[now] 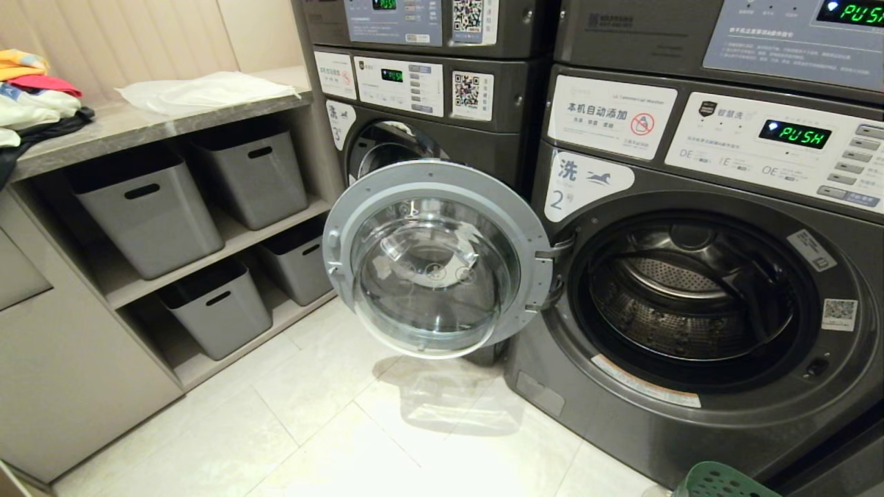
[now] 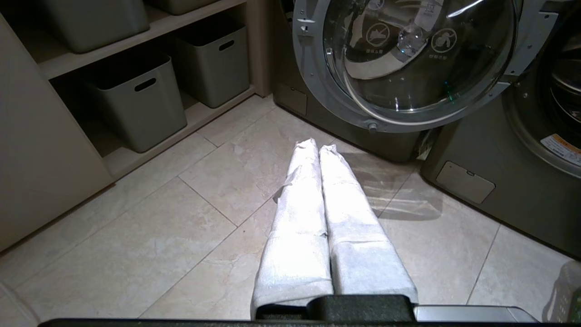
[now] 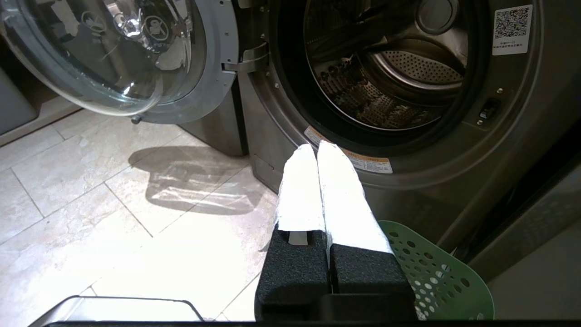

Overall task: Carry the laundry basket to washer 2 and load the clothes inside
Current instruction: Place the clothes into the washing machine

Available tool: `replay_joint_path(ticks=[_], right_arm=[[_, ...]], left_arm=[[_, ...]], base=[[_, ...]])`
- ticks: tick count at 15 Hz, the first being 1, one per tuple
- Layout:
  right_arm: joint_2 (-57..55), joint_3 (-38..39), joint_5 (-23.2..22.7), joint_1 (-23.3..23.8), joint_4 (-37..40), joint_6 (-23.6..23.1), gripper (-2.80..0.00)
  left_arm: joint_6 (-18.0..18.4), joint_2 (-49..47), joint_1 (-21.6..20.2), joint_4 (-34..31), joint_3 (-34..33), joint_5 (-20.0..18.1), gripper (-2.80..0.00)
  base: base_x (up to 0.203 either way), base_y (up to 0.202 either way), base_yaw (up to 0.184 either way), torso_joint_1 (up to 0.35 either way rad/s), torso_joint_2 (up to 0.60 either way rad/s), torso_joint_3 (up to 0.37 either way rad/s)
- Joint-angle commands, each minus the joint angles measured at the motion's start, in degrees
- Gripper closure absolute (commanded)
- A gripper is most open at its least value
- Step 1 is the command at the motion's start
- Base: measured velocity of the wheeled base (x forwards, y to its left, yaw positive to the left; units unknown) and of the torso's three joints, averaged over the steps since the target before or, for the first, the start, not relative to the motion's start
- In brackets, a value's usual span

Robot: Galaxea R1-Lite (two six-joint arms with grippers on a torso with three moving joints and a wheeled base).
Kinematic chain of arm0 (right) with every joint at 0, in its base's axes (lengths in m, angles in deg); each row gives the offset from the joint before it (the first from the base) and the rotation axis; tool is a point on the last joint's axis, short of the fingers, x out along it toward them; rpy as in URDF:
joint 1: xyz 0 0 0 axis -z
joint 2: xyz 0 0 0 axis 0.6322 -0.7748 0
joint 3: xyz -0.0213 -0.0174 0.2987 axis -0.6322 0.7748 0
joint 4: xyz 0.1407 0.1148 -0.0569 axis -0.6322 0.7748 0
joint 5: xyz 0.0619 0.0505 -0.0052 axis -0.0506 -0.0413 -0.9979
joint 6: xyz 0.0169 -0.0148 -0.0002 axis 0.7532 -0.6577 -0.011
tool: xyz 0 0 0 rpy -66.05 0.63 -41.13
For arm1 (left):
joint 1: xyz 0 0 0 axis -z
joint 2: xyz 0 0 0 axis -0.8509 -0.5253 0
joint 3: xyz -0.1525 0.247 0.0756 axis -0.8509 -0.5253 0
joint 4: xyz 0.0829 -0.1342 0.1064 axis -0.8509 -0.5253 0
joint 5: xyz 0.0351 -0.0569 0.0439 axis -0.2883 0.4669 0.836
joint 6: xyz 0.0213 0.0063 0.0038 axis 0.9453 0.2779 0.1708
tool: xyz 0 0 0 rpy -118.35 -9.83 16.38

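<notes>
Laundry basket (image 3: 435, 277): standing on the floor just below the right gripper (image 3: 317, 150), before washer 2 (image 1: 697, 297).
Right gripper: pressing its fingers together, empty.
Left gripper (image 2: 317, 146): hanging likewise, pinched together over tiles.
Door (image 1: 435, 259): standing open, drum exposed.

My left gripper (image 2: 319, 147) is pressed fully closed, white-wrapped fingers together. My right gripper (image 3: 316, 147) is the same, and empty

Laundromat: stacked coin washers (image 1: 442, 90), numbered labels (image 1: 587, 181).
</notes>
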Motion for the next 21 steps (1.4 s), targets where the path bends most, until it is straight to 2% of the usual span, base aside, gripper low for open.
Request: replay_joint_path(ticks=[1, 7, 17, 21], right_arm=[[-0.1, 0.0, 0.0, 0.0, 0.0, 0.0, 0.00], [-0.1, 0.0, 0.0, -0.1, 0.0, 0.1, 0.00], [-0.1, 0.0, 0.0, 0.0, 0.0, 0.1, 0.00], [-0.1, 0.0, 0.0, -0.1, 0.0, 0.1, 0.00]], left_arm=[[0.0, 0.0, 0.0, 0.1, 0.0, 0.1, 0.00], [0.0, 0.0, 0.0, 0.1, -0.1, 0.0, 0.00], [0.0, 0.0, 0.0, 0.0, -0.1, 0.0, 0.00], [0.1, 0.0, 0.0, 0.0, -0.1, 0.0, 0.00]], base=[[0.000, 0.000, 0.000, 0.000, 0.00, 0.000], [0.015, 0.000, -0.001, -0.001, 0.00, 0.000], [0.187, 0.000, 0.000, 0.004, 0.00, 0.002], [0.014, 0.000, 0.000, 0.005, 0.00, 0.001]])
